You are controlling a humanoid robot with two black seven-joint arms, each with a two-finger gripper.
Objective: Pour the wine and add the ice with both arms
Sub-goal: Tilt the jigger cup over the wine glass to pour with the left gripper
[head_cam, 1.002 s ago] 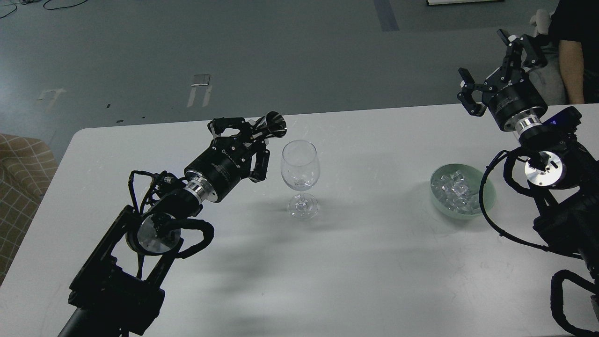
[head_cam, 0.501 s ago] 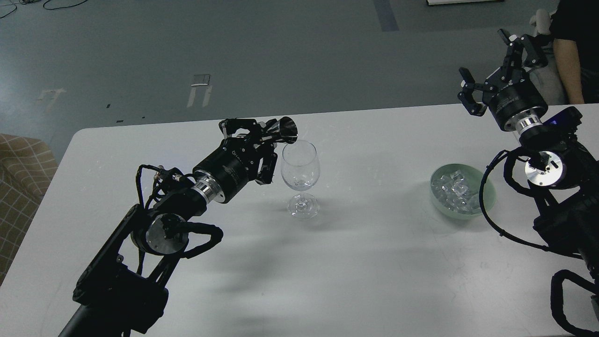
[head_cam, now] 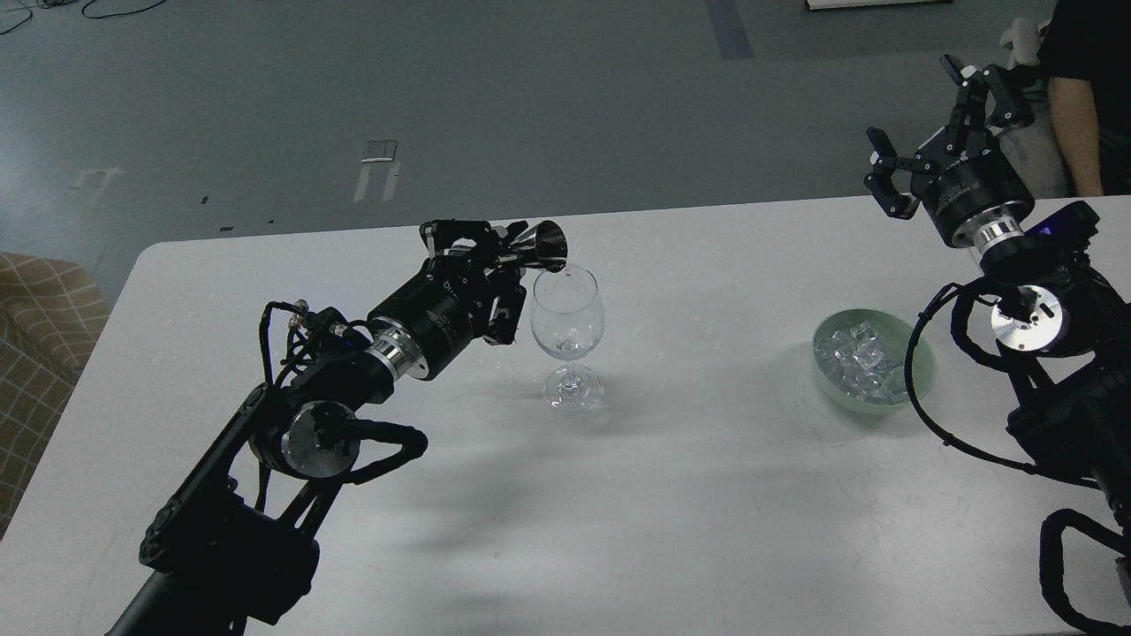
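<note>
A clear stemmed wine glass (head_cam: 566,336) stands upright at the table's middle, with a few small clear bits low in its bowl. My left gripper (head_cam: 504,256) is shut on a small shiny metal measuring cup (head_cam: 546,246), tipped on its side with its mouth at the glass's left rim. No liquid shows. A heap of ice (head_cam: 859,360) cubes lies in a pale green bowl (head_cam: 919,371) at the right. My right gripper (head_cam: 928,119) is open and empty, raised behind the bowl past the table's far edge.
The white table (head_cam: 671,495) ends at its far edge just behind the glass. A person's arm (head_cam: 1074,115) is at the top right, close behind my right gripper. A checked chair (head_cam: 35,344) stands at the left edge.
My left gripper has carried the metal cup right and slightly down, from left of the glass to its rim, tipping it further. The right arm, glass and bowl have not moved.
</note>
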